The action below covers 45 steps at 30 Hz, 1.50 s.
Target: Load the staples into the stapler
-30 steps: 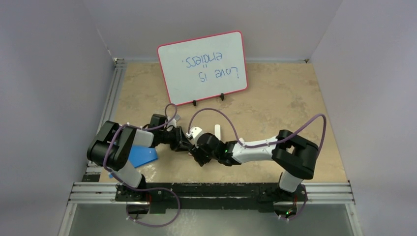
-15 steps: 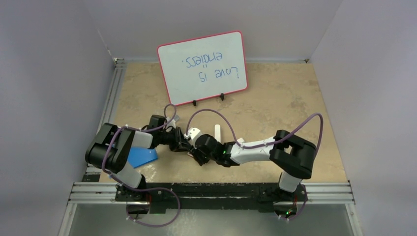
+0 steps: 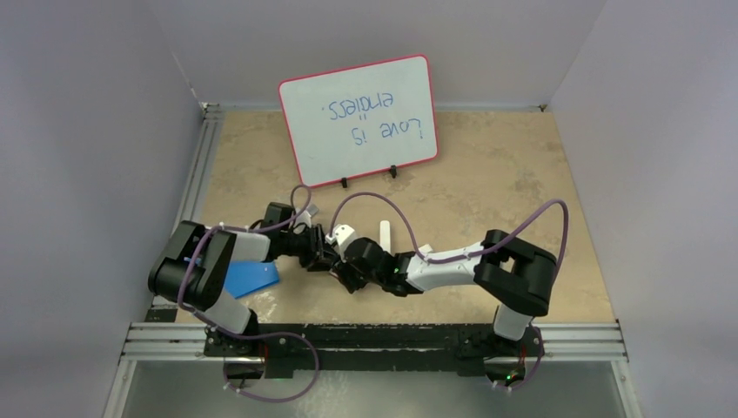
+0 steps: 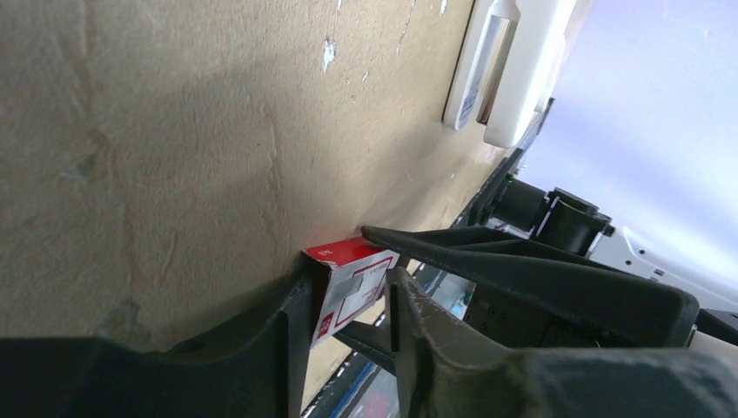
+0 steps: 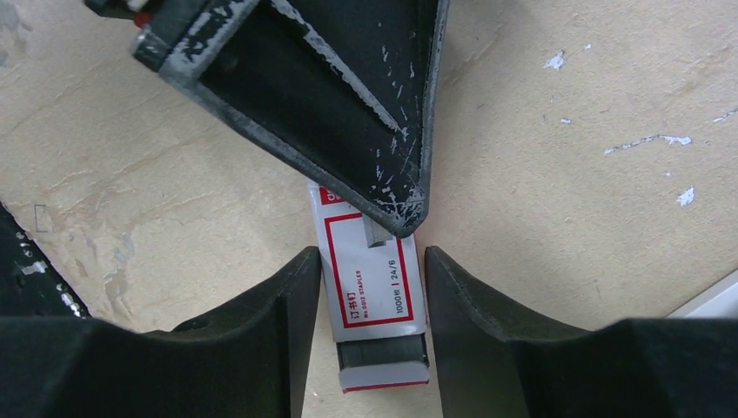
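The small red staple box with a white label (image 5: 370, 279) lies on the table, its tray slid partly out at the near end so the grey staples (image 5: 383, 353) show. My left gripper (image 4: 350, 270) is partly open around the box (image 4: 352, 283); one of its fingers (image 5: 392, 205) presses on the label. My right gripper (image 5: 370, 252) is open and straddles the box, its fingers close on both sides. Both grippers meet at the table's front middle (image 3: 335, 264). The slim white stapler (image 3: 385, 233) lies just behind them and also shows in the left wrist view (image 4: 513, 65).
A stubby white object (image 3: 345, 233) sits right of the stapler. A blue flat piece (image 3: 252, 277) lies under the left arm. A red-framed whiteboard (image 3: 357, 117) stands at the back. Grey walls close in both sides.
Both arms have edged slightly left. The grippers stay together at the box.
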Available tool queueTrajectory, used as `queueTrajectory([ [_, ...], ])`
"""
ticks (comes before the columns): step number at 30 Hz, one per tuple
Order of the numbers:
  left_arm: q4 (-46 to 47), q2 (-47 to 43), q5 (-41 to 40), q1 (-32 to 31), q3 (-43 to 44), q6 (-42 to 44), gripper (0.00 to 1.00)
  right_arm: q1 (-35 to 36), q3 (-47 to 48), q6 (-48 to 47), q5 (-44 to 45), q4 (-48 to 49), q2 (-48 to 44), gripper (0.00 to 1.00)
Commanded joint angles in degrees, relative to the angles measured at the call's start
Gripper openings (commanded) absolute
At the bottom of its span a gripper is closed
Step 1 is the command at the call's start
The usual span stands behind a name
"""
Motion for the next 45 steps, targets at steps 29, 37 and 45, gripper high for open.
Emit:
queueTrajectory([
  [29, -23.9, -10.4, -16.1, 2.8, 9.3, 4.0, 0.58, 2.5, -2.1, -3.7, 4.0, 0.9, -2.4, 0.65],
  [37, -19.2, -11.4, -13.7, 3.0, 4.8, 2.8, 0.52, 4.5, -2.8, -5.6, 4.5, 4.1, -0.2, 0.58],
  [45, -22.5, -13.7, -16.4, 3.6, 3.3, 4.7, 0.38, 4.5, -2.6, -10.5, -1.4, 4.3, -0.3, 0.46],
])
